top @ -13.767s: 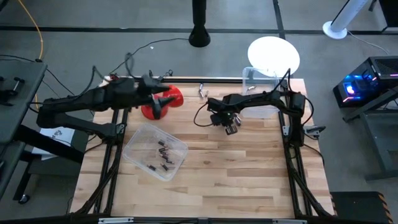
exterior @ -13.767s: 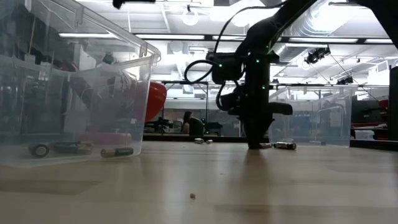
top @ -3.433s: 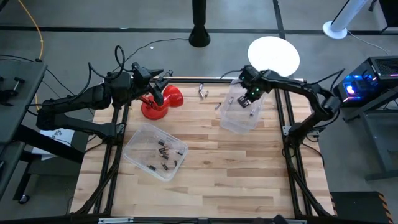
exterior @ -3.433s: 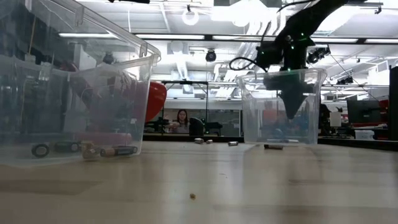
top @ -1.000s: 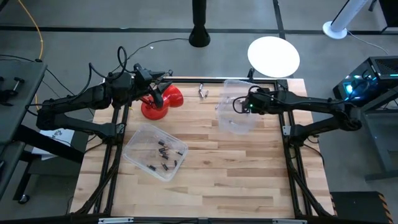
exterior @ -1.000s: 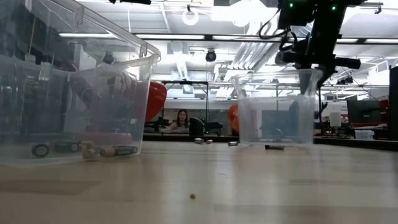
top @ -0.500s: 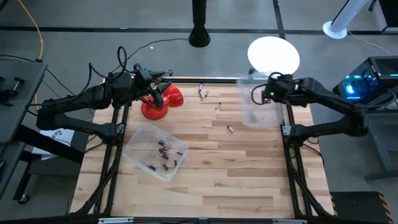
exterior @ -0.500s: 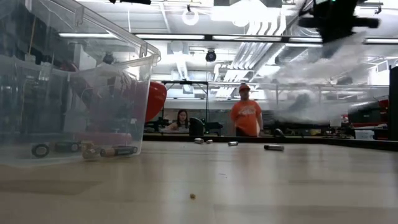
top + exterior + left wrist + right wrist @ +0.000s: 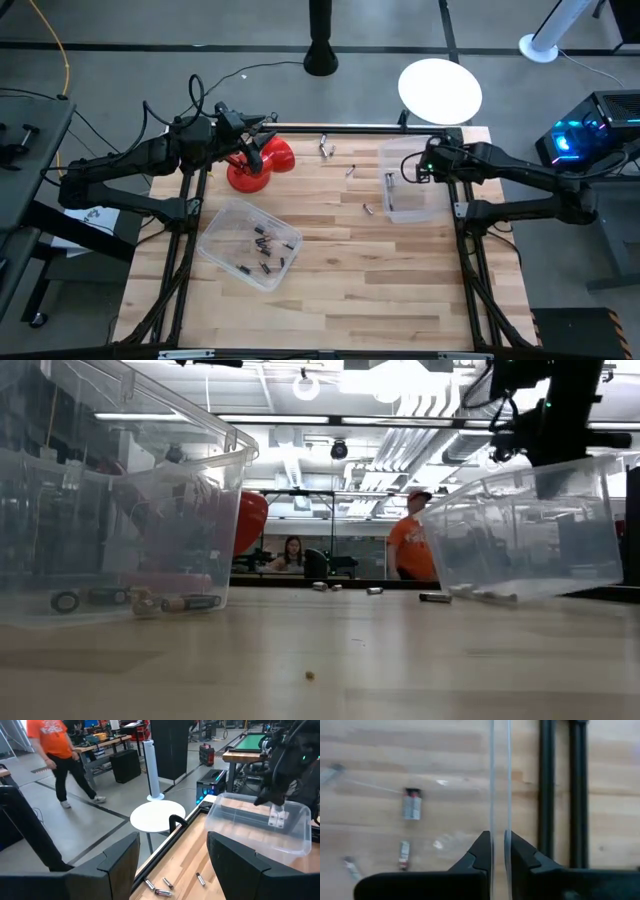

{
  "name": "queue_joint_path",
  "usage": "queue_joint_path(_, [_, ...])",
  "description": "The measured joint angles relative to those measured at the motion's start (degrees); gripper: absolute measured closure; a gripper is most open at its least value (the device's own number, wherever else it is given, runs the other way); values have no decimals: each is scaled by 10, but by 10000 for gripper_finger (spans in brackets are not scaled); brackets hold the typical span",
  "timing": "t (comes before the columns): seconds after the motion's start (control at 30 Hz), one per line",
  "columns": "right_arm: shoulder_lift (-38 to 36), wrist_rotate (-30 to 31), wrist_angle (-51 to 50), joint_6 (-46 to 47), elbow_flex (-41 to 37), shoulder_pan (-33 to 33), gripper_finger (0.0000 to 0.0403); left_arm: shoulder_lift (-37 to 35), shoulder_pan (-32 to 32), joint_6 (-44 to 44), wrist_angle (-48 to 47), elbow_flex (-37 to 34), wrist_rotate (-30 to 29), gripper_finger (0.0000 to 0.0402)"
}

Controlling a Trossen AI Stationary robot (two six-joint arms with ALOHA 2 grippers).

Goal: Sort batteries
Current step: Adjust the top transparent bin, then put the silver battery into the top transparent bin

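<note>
Right gripper [image 9: 498,851] clenched on the thin wall of the clear bin [image 9: 405,205]; in the right wrist view the wall edge runs straight up between the two fingers. In the low view this bin hangs tilted, one end lifted.

Left gripper [image 9: 172,865] spread wide, holding nothing, parked above the red plunger-like tool [image 9: 262,160], well away from the right gripper.

Batteries:
- several lie inside the held bin, close to the right gripper, e.g. one silvery cell [image 9: 412,804];
- loose ones on the desk [image 9: 340,270] just beyond the bin's far wall, one at [image 9: 368,209], a small cluster [image 9: 326,148] further off toward the left gripper;
- a group of dark ones [image 9: 264,252] in the second clear bin [image 9: 222,222], well apart from both grippers.

Handling judgement: the batteries look small, rigid, smooth and round, so likely to roll and slip from the fingers. Best taken across the middle of the barrel, fingers square to its axis. Light enough singly. The bin wall is thin and probably flexes; a rim grip on it may let it swing and shed its contents.
</note>
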Motion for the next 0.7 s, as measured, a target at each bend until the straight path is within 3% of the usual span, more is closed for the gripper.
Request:
queue_joint_path(0.13, [-8, -21, -8, 9, -26, 0, 359, 0, 0, 0, 0, 0, 0, 175])
queue_joint_path(0.43, [-14, -12, -46, -58, 42, 0, 202, 0, 0, 2, 0, 0, 0, 175])
queue_joint_path(0.6, [-14, 51, -53, -102, 155, 0, 181, 0, 1, 16, 0, 0, 0, 175])
queue_joint_path(0.7, [-15, 34, 31, -170, 206, 0, 180, 0, 1, 16, 0, 0, 0, 175])
